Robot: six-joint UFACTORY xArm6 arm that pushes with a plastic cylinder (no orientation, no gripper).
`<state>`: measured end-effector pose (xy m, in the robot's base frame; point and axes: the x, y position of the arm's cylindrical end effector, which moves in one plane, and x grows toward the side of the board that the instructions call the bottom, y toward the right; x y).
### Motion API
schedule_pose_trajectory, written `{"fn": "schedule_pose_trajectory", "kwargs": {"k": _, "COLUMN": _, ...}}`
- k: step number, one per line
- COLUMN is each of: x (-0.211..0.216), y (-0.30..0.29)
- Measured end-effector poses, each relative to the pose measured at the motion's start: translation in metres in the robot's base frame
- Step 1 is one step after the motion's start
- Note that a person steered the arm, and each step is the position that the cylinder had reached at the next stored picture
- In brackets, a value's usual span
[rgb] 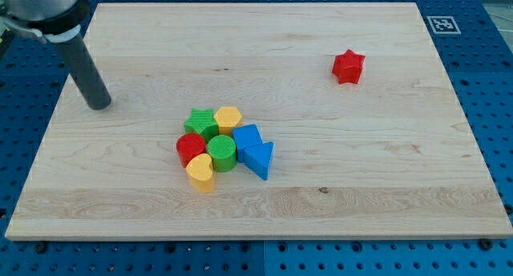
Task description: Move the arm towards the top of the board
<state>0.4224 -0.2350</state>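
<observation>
My tip (99, 106) is what the task concerns, and it rests on the wooden board (321, 204) near the board's left edge, in the upper-left part of the view. It is the lower end of a straight dark rod (86, 74) that slants up toward the view's top left, where the grey arm housing (40, 10) is cut off by the frame. There are no jaws here to spread or press together: the end is a plain rod tip, and it touches no block.

The tip stands well apart from every block. To its lower right, near the board's middle, a tight cluster sits: a green star block (200, 121) at the cluster's top left, a yellow hexagonal block (228, 118) just beside it on the right, a red round block (191, 148) below the star, a green cylinder (222, 152) in the centre, and a yellow heart-like block (201, 172) at the bottom. On the cluster's right side are two blue blocks, a blue angular block (247, 137) and a blue triangle block (260, 160) below it. These pieces touch or nearly touch their neighbours.

A red star block (349, 66) lies alone toward the view's upper right, far from the cluster and from the tip.

A square printed marker (442, 24) sits at the board's top-right corner. The board lies on a blue perforated table (493, 107).
</observation>
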Motion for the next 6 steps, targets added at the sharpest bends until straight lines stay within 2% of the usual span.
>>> {"fn": "schedule_pose_trajectory", "kwargs": {"k": 2, "x": -0.070, "y": 0.024}}
{"fn": "schedule_pose_trajectory", "kwargs": {"k": 3, "x": -0.076, "y": 0.042}}
{"fn": "schedule_pose_trajectory", "kwargs": {"k": 6, "x": -0.083, "y": 0.046}}
